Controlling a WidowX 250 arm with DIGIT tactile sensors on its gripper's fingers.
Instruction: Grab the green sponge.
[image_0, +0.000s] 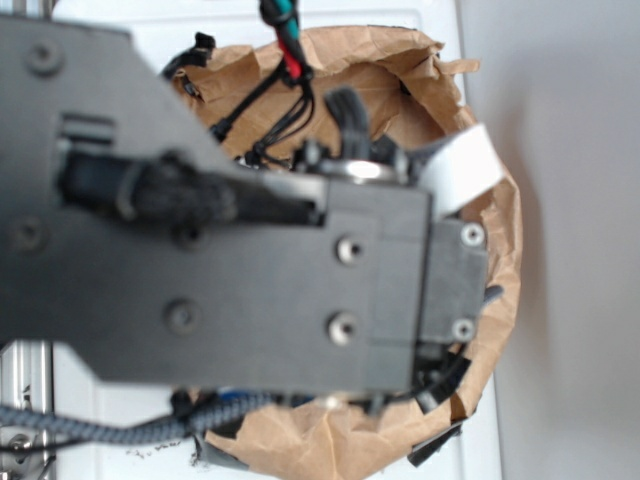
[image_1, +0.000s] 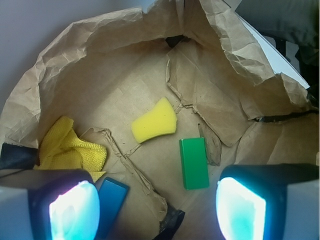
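The gripper (image_1: 157, 210) is being held with fingers (image_1: 72, 210) spread wide at the wrist view's bottom, nothing pinched. Above, the crumpled paper nest (image_1: 100, 95) is being surveyed. The green sponge (image_1: 194, 163), lying flat at lower centre-right, should be straddled across its narrow width; the yellow sponge (image_1: 154, 120) is best avoided.

Exterior looks straight down, arm-blocked — wrist peers close into paper bin (image_1: 100, 75).
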